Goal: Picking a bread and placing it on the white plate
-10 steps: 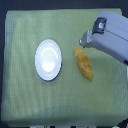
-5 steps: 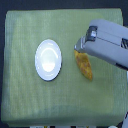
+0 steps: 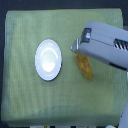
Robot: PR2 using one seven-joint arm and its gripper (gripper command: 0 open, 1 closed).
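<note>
The bread point(image 3: 85, 68), a golden-brown elongated pastry, lies on the green cloth just to the exterior view's right of the white plate point(image 3: 48, 59). The round plate holds nothing. My gripper point(image 3: 75, 47) reaches in from the exterior view's right, its grey body covering the bread's upper end. Its tip sits above the bread's top end, between bread and plate. The fingers are too blurred and hidden to show whether they are open or shut.
A green cloth point(image 3: 30, 100) covers the whole table. Its dark edges run along the top, the left and the bottom of the view. The arm's bulky grey housing point(image 3: 107, 45) fills the upper right.
The gripper has shifted left and down over the bread's upper end. The bread and the plate have stayed where they were.
</note>
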